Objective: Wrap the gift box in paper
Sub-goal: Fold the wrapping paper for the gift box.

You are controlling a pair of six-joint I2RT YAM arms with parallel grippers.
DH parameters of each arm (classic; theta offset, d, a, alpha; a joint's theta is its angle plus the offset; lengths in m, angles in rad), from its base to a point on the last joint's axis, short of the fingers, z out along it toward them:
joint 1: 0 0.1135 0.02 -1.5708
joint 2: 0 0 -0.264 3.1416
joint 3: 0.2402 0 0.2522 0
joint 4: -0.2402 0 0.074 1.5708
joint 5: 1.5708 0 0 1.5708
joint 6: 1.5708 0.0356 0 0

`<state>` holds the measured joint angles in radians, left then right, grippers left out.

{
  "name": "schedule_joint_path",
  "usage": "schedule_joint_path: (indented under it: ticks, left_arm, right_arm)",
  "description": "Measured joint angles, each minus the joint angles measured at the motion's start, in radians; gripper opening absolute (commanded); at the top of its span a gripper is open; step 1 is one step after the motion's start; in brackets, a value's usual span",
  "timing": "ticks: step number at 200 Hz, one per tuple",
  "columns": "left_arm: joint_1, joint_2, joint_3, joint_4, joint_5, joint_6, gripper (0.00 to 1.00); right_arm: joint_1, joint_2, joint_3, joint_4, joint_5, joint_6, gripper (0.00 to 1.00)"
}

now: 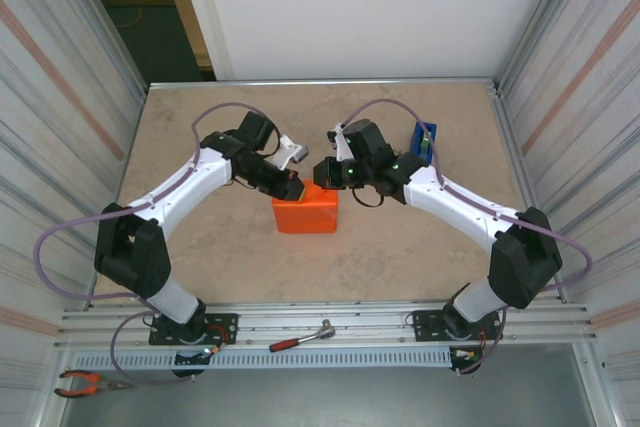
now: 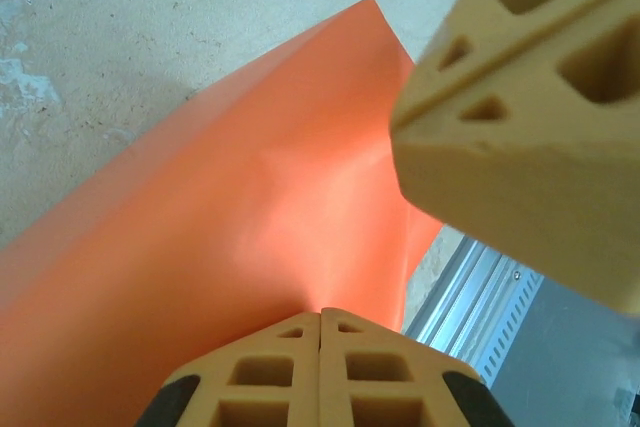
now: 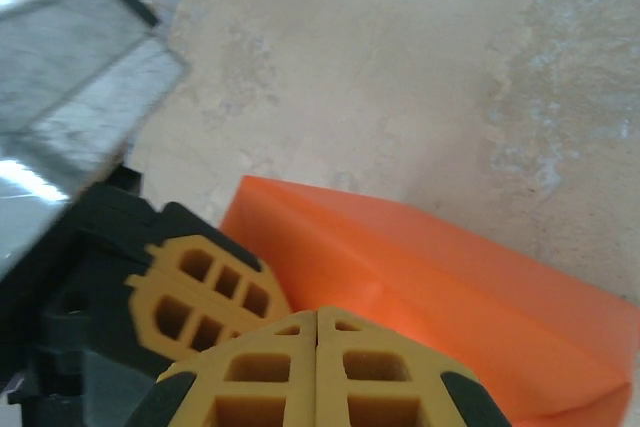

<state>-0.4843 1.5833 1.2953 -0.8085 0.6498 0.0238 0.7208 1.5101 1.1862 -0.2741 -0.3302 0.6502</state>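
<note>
**L fingers [image 2: 270,377] + R fingers [image 3: 270,372] pressed together, tips meeting at far top edge of paper [image 1: 305,215]**

L fingers: pressed flat together, no gap, nothing seen pinched btw them. In the L wrist view their tips sit right at the orange sheet, which slopes away smooth w/ one soft crease. R fingers: same, pressed together, tips at the parcel's top. R wrist view has the L pair just beside them on the left. Can't tell if the two pairs actually touch.

From overhead, both pairs converge from opposite sides on the parcel's far upper edge, L [image 1: 293,187] and R [image 1: 322,175]. Paper is now a box-shaped orange skin, mid-counter [image 1: 200,247], btw the two arms. Gift box must be inside, fully covered. Corners look fairly square, near face flat.

Step, as I read it: late stage. Main wrap done, tips used as blunt pushers to hold or crease the last flap on the far/top side. No loose sheet lies spread on the counter.

Next move prob needs:
- one pair holding the flap down while the other frees up
- something to fix the flap; blue tape dispenser [image 1: 426,140] stands far right, near the R arm, well apart from the parcel
- light pressure only, since thin paper dents or tears and the parcel may slide
</note>
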Motion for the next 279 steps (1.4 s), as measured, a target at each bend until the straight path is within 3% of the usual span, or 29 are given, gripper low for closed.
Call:
schedule_joint_path:
  ticks: [63,223,279]
  left_arm:
    - [0.000,-0.005,-0.008,0.008,-0.001,0.003,0.00]
    - [0.051,-0.022,0.042,0.008,0.040,-0.005,0.00]
    - [0.051,-0.022,-0.010,0.007,0.036,-0.005,0.00]
  right_arm:
    - [0.052,-0.006,-0.041,-0.009,0.024,0.031,0.00]
    - [0.054,-0.034,-0.130,0.050,0.042,0.055,0.00]
    - [0.054,-0.034,-0.131,0.056,0.045,0.057,0.00]
